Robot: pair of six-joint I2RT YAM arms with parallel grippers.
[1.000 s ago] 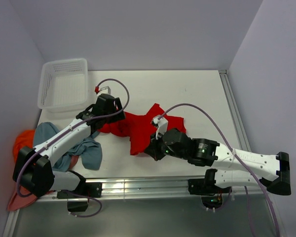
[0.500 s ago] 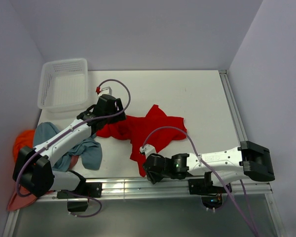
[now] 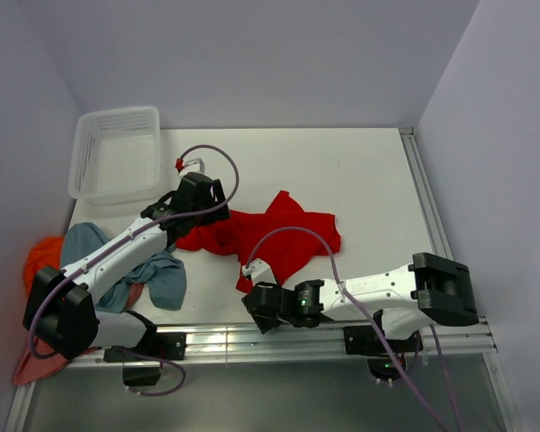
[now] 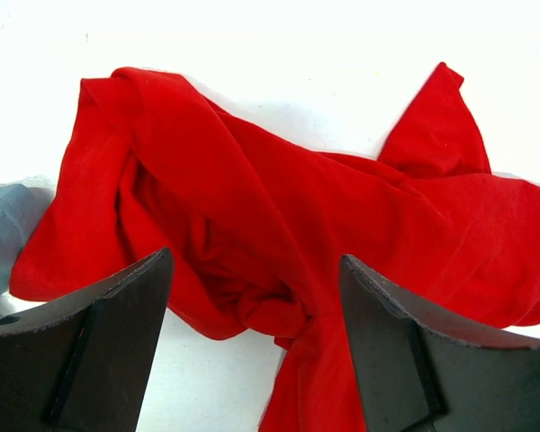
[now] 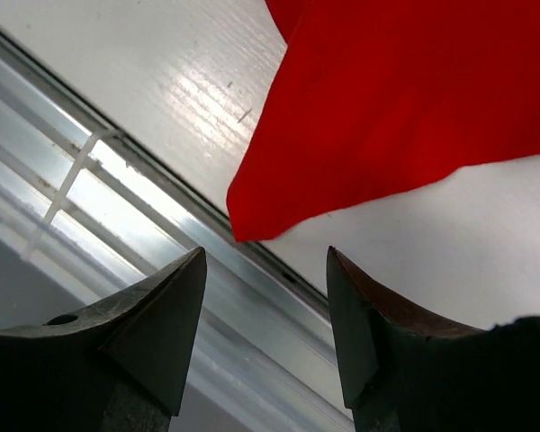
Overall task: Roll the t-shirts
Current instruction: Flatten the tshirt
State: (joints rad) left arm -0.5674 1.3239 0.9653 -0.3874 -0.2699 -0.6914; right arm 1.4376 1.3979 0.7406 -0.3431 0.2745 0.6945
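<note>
A bright red t-shirt (image 3: 283, 236) lies crumpled and partly spread on the white table, with its lower corner (image 5: 252, 211) near the front rail. My left gripper (image 3: 211, 214) hovers over the shirt's bunched left side (image 4: 252, 216). Its jaws (image 4: 254, 261) stand wide open with nothing between them. At the table's front edge my right gripper (image 3: 255, 301) is open (image 5: 265, 254), just short of that corner and not touching it. A blue-grey t-shirt (image 3: 157, 274), an orange one (image 3: 40, 261) and a pinkish one (image 3: 31, 364) lie heaped at the left.
A white mesh basket (image 3: 79, 157) stands at the back left. An aluminium rail (image 3: 252, 337) runs along the near edge, right under the right gripper. Grey walls close in the table on three sides.
My right gripper has opened and let go of the red shirt's lower corner after drawing it toward the front edge. It now sits lower and further left. The left arm is unmoved.
</note>
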